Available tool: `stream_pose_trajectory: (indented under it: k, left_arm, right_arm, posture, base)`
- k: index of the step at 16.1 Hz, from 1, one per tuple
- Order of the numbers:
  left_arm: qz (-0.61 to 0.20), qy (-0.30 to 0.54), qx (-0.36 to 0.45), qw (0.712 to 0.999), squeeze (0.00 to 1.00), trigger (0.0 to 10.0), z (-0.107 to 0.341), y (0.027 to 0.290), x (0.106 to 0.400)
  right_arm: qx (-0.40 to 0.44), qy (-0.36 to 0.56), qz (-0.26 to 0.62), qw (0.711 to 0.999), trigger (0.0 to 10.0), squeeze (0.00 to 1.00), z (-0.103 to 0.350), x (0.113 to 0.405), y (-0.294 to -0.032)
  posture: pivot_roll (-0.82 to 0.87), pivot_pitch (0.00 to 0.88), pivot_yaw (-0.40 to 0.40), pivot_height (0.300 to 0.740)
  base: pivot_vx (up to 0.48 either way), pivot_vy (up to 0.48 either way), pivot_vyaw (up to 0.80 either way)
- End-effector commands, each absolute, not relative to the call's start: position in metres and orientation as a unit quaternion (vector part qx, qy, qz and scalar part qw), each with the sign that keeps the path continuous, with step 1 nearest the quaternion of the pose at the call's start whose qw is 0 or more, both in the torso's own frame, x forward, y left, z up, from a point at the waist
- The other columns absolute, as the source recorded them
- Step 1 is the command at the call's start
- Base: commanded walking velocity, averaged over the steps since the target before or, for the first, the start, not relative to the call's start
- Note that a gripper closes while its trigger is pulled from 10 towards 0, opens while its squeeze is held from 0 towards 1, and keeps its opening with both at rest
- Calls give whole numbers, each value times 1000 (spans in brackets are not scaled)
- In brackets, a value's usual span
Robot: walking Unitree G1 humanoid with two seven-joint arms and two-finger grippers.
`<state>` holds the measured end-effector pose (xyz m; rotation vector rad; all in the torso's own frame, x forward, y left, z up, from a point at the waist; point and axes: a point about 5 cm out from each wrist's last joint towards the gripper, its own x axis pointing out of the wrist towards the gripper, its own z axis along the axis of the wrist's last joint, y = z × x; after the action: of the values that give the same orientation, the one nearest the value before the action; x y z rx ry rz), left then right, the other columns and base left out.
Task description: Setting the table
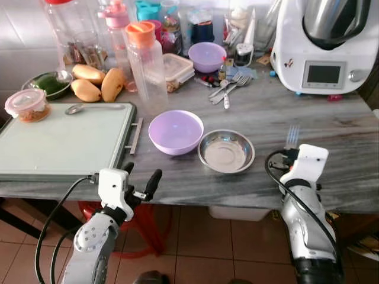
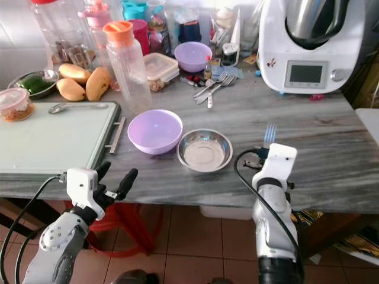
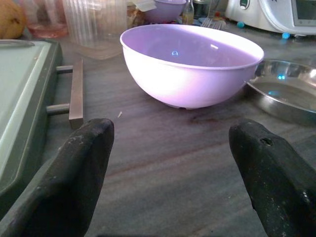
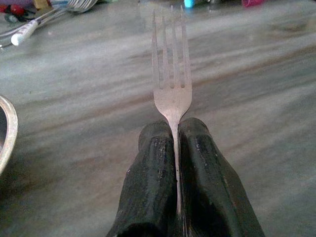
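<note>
Gripping fork [image 4: 172,94], right end effector [image 4: 177,143]; left end effector [image 3: 170,163] wide; purple bowl [image 1: 175,131] empty.

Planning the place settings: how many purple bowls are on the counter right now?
2. One large purple plastic bowl sits near the front edge beside the round steel dish; a smaller purple bowl stands at the back among the clutter. More could be hidden there.

Lilac bowl [image 1: 175,131], silver dish [image 1: 225,151], grey-veined marble counter [image 1: 331,127], pale green tray [image 1: 59,142].
</note>
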<state>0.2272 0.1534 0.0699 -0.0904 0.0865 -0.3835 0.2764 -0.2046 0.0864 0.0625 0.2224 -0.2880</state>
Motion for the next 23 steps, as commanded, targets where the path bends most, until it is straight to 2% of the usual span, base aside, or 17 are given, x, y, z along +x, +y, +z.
stream_pose_trajectory:
  k: [1, 6, 18, 19, 23]
  left_arm:
    - [-190, 41, -38, 980, 0, 10000, 70, 157, 230]
    - [-189, 44, -37, 980, 0, 10000, 62, 164, 230]
    - [-191, 52, -40, 979, 0, 10000, 35, 161, 238]
    - [-190, 56, -40, 979, 0, 10000, 29, 165, 237]
    - [-189, 57, -40, 980, 0, 10000, 24, 168, 235]
  right_arm:
    - [36, 113, -134, 984, 10000, 0, 86, 281, -202]
    - [41, 121, -108, 986, 10000, 0, 82, 287, -198]
    - [60, 152, -74, 984, 10000, 0, 67, 285, -192]
    - [62, 155, -74, 983, 10000, 1000, 65, 283, -191]
    - [63, 155, -73, 983, 10000, 1000, 65, 281, -190]
  posture:
    - [-22, 28, 62, 740]
    - [-13, 30, 57, 740]
    - [-13, 30, 61, 740]
    - [-13, 32, 62, 740]
    - [-13, 32, 60, 740]
  base:
    - [0, 0, 0]
    - [0, 0, 0]
    - [0, 0, 0]
    - [0, 0, 0]
    - [0, 0, 0]
